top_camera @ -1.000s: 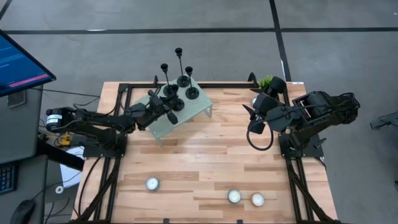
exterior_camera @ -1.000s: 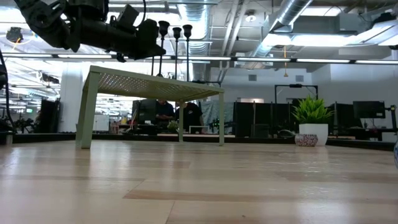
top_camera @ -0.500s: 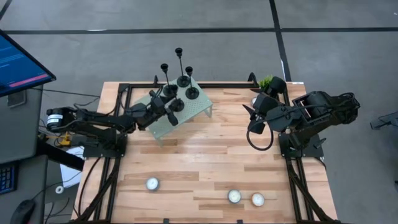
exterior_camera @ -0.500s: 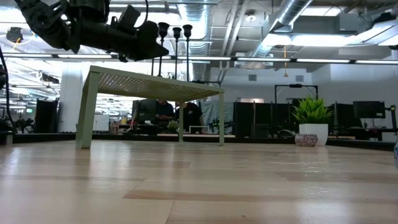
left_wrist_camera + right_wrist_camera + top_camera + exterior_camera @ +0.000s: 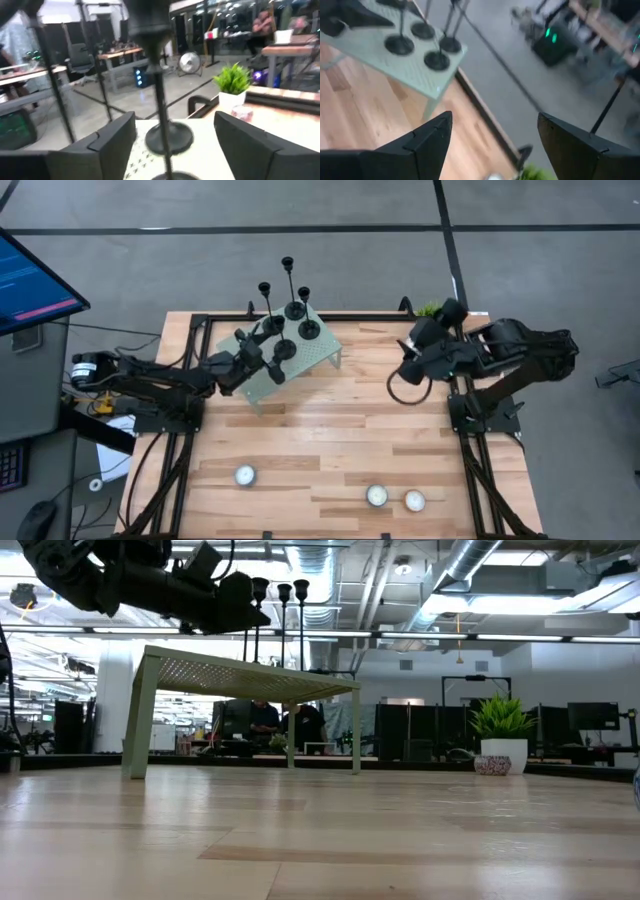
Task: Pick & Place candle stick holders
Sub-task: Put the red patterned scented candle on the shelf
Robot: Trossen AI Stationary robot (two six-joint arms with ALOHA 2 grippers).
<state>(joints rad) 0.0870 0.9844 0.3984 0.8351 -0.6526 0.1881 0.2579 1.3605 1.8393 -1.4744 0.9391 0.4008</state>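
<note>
Left tool [image 5: 268, 352] spread around candle stick holder [image 5: 161, 100], seemingly apart

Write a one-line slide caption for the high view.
Left gripper open over the green stand holding four black candle stick holders; right gripper waits open; three tealights sit at the table's near edge.

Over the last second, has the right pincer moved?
Yes. The right pincer has swung toward the table's far edge, closer to the potted plant.

Black candle holders [image 5: 290, 315]: four visible, slim, each with disc base, thin stem, small top cup. Upright, differing heights. Clustered close together on pale green perforated stand [image 5: 320, 352], far-left table area.
</note>
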